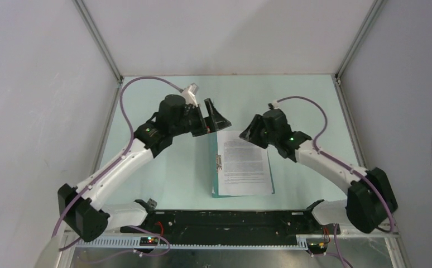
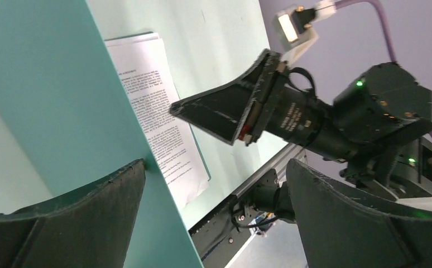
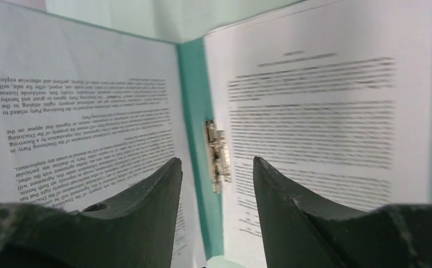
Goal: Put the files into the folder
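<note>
Worktop (image 1: 163,167): pale mint | folder (image 1: 215,187): centre, left cover seen only as a narrow strip, metal clip (image 1: 219,163) at spine | files (image 1: 245,163): flat on folder, print up | left end effector (image 1: 212,121): at folder's far-left corner, jaws apart | right end effector (image 1: 247,134): over files' far edge, jaws half open.

You have bare table (image 1: 163,178) along the far and side edges. By the near edge, the folder's raised cover (image 2: 52,95) walls off the files (image 1: 244,162) from the left; the right gripper (image 1: 246,134) hangs over their far end.
</note>
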